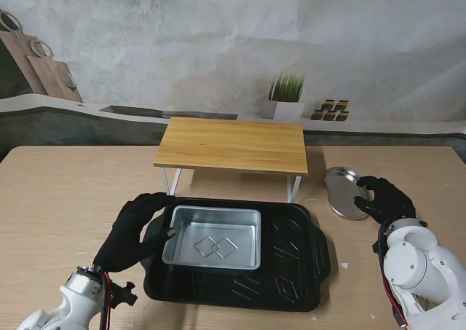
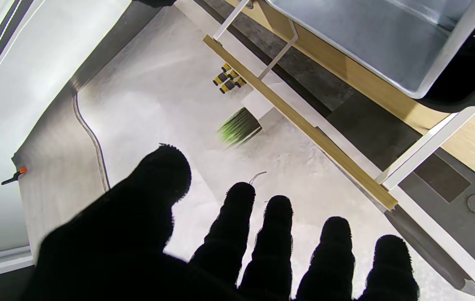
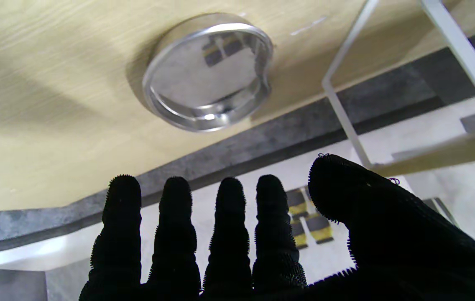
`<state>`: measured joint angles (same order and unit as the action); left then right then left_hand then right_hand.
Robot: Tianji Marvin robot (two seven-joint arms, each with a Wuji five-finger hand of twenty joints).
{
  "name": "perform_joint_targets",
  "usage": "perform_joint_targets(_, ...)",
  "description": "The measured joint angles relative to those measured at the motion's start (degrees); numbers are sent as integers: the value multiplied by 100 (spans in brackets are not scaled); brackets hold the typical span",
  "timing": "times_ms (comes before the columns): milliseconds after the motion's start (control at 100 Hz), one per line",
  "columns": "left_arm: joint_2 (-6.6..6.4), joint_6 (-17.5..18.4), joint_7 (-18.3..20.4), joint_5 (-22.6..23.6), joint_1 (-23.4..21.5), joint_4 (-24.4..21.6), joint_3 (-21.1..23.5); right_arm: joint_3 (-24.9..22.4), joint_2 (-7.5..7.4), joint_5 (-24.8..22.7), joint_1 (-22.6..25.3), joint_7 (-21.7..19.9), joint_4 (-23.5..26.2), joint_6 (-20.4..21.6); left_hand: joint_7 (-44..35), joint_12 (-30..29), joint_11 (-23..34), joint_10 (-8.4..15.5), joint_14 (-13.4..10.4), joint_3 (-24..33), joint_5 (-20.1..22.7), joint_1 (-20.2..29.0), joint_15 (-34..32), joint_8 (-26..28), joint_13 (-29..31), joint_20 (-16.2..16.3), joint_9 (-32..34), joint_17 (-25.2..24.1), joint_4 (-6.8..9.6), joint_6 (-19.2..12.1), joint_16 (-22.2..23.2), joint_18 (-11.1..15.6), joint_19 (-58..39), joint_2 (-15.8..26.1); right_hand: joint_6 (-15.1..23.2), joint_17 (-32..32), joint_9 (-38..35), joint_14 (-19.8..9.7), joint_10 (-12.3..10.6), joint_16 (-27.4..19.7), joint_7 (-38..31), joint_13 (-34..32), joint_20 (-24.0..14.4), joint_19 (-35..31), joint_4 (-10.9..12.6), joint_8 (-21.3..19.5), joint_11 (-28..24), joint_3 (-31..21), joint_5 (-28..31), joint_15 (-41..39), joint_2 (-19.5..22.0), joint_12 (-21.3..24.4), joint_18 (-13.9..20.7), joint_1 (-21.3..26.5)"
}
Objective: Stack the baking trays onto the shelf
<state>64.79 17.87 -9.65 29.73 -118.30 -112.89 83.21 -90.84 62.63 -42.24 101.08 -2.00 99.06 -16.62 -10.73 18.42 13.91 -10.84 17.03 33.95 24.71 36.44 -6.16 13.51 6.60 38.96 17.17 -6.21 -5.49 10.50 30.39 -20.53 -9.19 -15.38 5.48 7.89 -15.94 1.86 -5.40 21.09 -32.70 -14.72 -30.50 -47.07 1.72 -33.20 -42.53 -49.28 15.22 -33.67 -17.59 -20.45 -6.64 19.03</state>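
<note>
Silver tray (image 1: 212, 245) sits nested inside black tray (image 1: 291, 261). Both your left hand (image 1: 135, 230) and right hand (image 1: 384, 199) are empty, fingers spread; grip opposite rims evenly before lifting toward shelf (image 1: 231, 144).

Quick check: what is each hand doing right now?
Left hand: open, fingers spread over the black baking tray's left rim, holding nothing.
Right hand: open, beside the round metal pan, holding nothing.

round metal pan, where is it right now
In the stand view the round shiny metal pan lies on the table's right side, just right of the wooden shelf's white leg, beside the right hand.
</note>
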Motion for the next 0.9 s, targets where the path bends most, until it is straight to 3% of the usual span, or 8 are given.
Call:
perform_joint_targets(260, 25, -48, -152, 98, -51, 6, 4, 266, -39, -208, -421, 64, -807, -116, 0, 0, 0, -22, 1, 0, 0, 1, 0, 0, 0, 0, 7, 0, 1, 45, 0, 0, 0, 0, -5, 126, 0, 0, 3, 88, -121, -120, 74, -276, 0, 142, -55, -235, -67, -152, -143, -38, 0, 0)
perform_joint_targets(480, 33, -54, -222, 171, -90, 5, 11, 612, -52, -353, -854, 193, -1400, -562, 0, 0, 0, -44, 2, 0, 0, 1, 0, 0, 0, 4, 9, 0, 1, 54, 0, 0, 0, 0, -438, 274, 158, 121, 286, 277, -273, -120, 78, -839, 0, 424, -377, -237, -313, -518, -234, -155, 2, -12)
perform_joint_targets(630, 37, -67, -266, 209, -110, 5, 14, 807, -57, -379, -1174, 266, -1856, -580, 0, 0, 0, -50, 2, 0, 0, 1, 0, 0, 0, 5, 9, 0, 1, 55, 0, 0, 0, 0, -573, 328, 385, 123, 295, 340, -380, -120, 79, -1028, 0, 546, -440, -237, -452, -645, -226, -155, 12, -25)
perform_joint_targets(900, 56, -72, -412, 356, -208, 2, 67, 1069, -62, -480, -1599, 355, -2420, -820, 0, 0, 0, -51, 2, 0, 0, 1, 0, 0, 0, 6, 9, 0, 1, 56, 0, 0, 0, 0, -584, 427, 448, 123, 357, 627, -491, -111, -46, -1625, 0, 701, -812, -235, -218, -1291, -314, -237, 182, -82)
